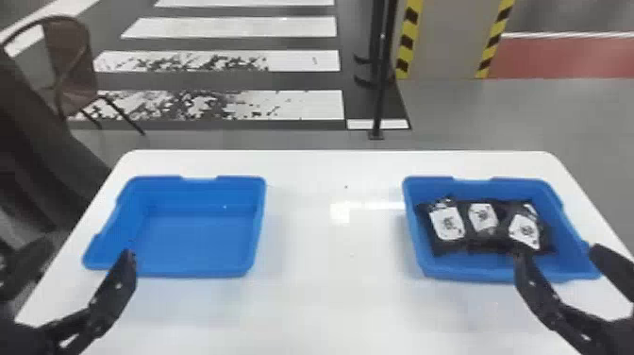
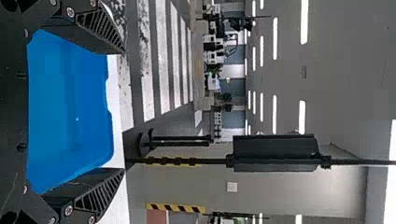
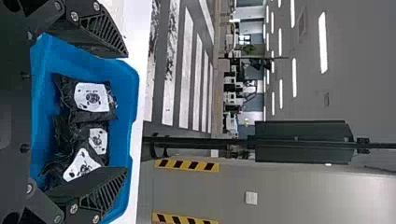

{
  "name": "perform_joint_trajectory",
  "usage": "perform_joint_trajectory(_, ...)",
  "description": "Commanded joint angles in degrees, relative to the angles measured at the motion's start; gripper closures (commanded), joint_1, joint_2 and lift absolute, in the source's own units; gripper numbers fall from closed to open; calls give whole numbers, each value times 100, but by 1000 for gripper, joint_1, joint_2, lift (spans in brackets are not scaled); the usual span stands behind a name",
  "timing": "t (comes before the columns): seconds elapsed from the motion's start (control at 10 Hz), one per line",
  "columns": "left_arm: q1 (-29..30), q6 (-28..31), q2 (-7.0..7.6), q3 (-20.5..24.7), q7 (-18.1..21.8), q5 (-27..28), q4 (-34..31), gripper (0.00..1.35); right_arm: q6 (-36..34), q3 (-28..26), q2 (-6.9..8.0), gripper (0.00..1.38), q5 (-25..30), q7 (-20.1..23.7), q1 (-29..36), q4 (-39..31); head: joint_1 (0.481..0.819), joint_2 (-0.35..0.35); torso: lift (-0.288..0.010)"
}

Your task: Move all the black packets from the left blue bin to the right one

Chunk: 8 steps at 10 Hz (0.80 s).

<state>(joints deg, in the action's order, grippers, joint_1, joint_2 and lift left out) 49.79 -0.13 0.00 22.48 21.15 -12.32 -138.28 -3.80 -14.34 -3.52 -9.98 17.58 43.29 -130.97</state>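
Finishing, prob.: 3 black packets (image 1: pixel 483 221) lie in R blue bin (image 1: pixel 471 273); w/ L gripper (image 2: pixel 123 111) & R gripper (image 3: pixel 126 112) both spread, holding nothing, you shd retract each slow & straight, no snags.

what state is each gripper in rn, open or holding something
Left gripper: open, fingers wide apart, holding nothing.
Right gripper: also open, fingers wide apart, no packet held.
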Motion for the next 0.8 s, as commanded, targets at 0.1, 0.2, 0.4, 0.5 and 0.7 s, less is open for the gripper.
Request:
perform_joint_trajectory(0.1, 182, -634, -15, -249, -6, 169, 504, 150, 254, 17, 202, 171, 61, -9, 705, -494, 695, 65, -140)
perform_joint_trajectory(0.2, 55, -859, -15, -363, -6, 44, 926, 150, 338, 17, 193, 171, 84, -9, 775, -438, 695, 66, -140)
perform_joint_trajectory(0.4, -142, -915, -15, -489, -6, -13, 1151, 151, 380, 120, 193, 171, 16, -9, 649, -213, 695, 64, -140)
perform_joint_trajectory(0.5, -212, -803, -15, -603, 3, -59, 1151, 154, 408, 165, 193, 171, 4, -1, 578, -157, 695, 64, -140)
perform_joint_trajectory(0.7, -240, -662, -15, -683, -6, -128, 1151, 154, 408, 188, 193, 171, -19, -1, 536, -101, 695, 47, -140)
